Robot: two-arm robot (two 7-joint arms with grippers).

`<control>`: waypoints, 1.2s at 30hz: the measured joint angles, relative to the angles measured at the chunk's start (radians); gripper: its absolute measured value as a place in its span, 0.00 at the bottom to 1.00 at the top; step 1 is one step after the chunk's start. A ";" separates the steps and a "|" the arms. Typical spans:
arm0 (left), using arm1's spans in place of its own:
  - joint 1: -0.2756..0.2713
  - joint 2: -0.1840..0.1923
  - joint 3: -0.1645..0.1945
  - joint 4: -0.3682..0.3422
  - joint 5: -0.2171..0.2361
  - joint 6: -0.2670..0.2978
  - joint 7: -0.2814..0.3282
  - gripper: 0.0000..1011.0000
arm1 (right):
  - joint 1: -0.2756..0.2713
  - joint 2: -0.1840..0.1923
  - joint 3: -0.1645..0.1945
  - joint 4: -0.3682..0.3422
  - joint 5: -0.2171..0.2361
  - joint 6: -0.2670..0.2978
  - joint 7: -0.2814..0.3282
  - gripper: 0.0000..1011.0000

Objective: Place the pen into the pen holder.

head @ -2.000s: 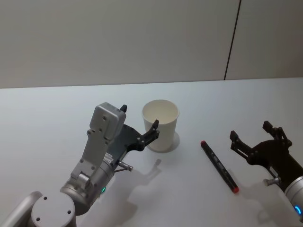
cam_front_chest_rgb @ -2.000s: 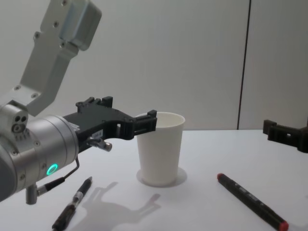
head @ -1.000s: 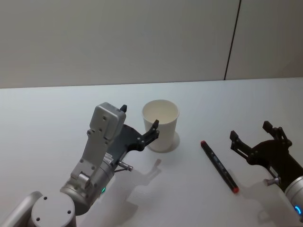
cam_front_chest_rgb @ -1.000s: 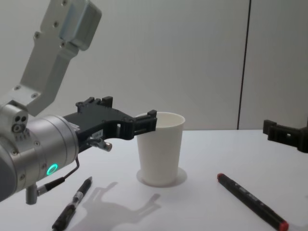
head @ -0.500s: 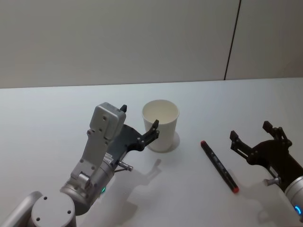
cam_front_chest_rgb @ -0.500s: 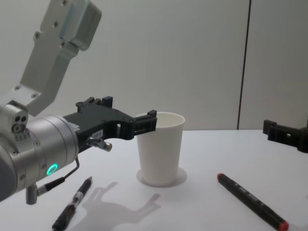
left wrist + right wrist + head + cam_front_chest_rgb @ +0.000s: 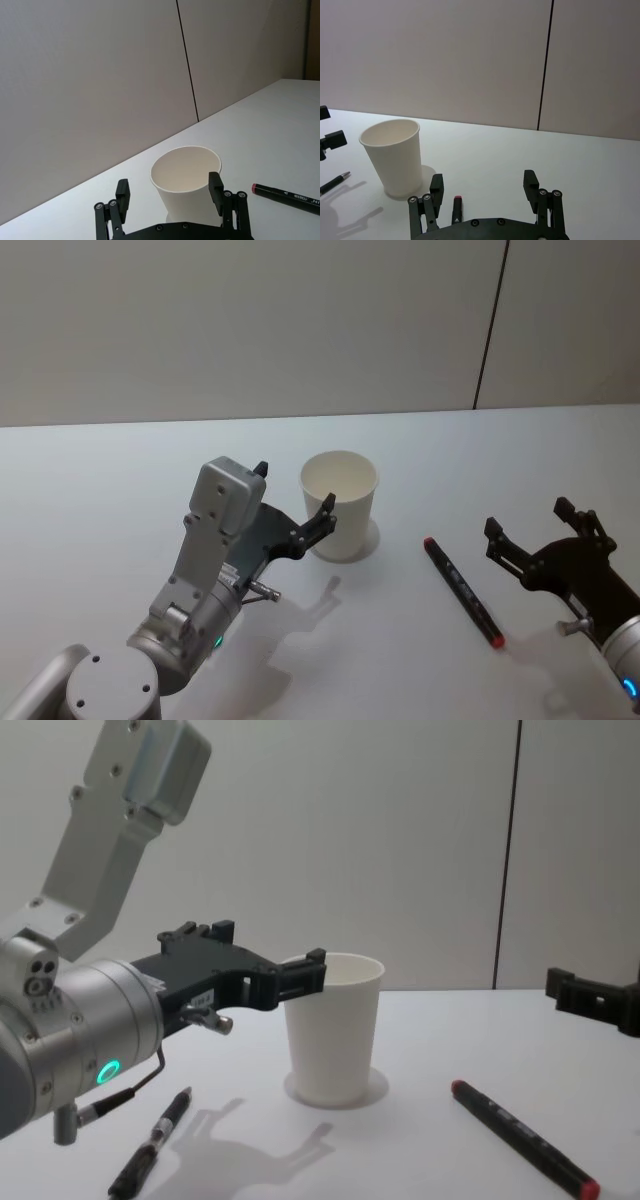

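Observation:
The pen holder (image 7: 340, 505) is a white paper cup standing upright mid-table, also in the chest view (image 7: 333, 1030). A black marker pen with red ends (image 7: 462, 592) lies flat to its right (image 7: 520, 1135). A thin black pen (image 7: 150, 1145) lies on the table under my left arm. My left gripper (image 7: 295, 487) hovers open at rim height just left of the cup, which stands ahead of its fingers (image 7: 216, 185). My right gripper (image 7: 528, 517) is open with nothing in it, low over the table to the right of the marker, whose red tip (image 7: 457, 200) shows near one finger.
The white table (image 7: 120, 470) runs back to a plain grey wall with a dark vertical seam (image 7: 490, 330). Bare tabletop lies behind the cup and between the cup and the marker.

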 joint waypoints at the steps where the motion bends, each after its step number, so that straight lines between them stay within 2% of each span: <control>1: 0.000 0.000 0.000 0.000 0.000 0.000 0.000 0.99 | -0.005 0.000 0.000 -0.007 0.004 0.001 -0.002 0.99; 9: 0.000 0.000 0.000 0.000 0.000 0.000 0.000 0.99 | -0.025 -0.008 -0.007 -0.049 0.014 0.042 -0.033 0.99; 20: 0.000 0.000 0.000 0.000 0.000 0.000 0.000 0.99 | -0.034 -0.042 -0.023 -0.114 0.025 0.189 -0.102 0.99; 21: 0.000 0.000 0.000 0.000 0.000 0.000 0.000 0.99 | -0.034 -0.042 -0.023 -0.114 0.025 0.189 -0.102 0.99; 23: 0.000 0.000 0.000 0.000 0.000 0.000 0.000 0.99 | -0.028 -0.054 -0.026 -0.123 0.026 0.240 -0.122 0.99; 27: 0.000 0.000 0.000 0.000 0.000 0.000 0.000 0.99 | -0.013 -0.072 -0.029 -0.125 0.026 0.298 -0.141 0.99; 28: 0.000 0.000 0.000 0.000 0.000 0.000 0.000 0.99 | -0.013 -0.072 -0.029 -0.125 0.026 0.298 -0.141 0.99; 30: 0.000 0.000 0.000 0.000 0.000 0.000 0.000 0.99 | 0.005 -0.088 -0.030 -0.119 0.026 0.344 -0.152 0.99; 36: 0.000 0.000 0.000 0.000 0.000 0.000 0.000 0.99 | 0.045 -0.116 -0.033 -0.091 0.017 0.413 -0.161 0.99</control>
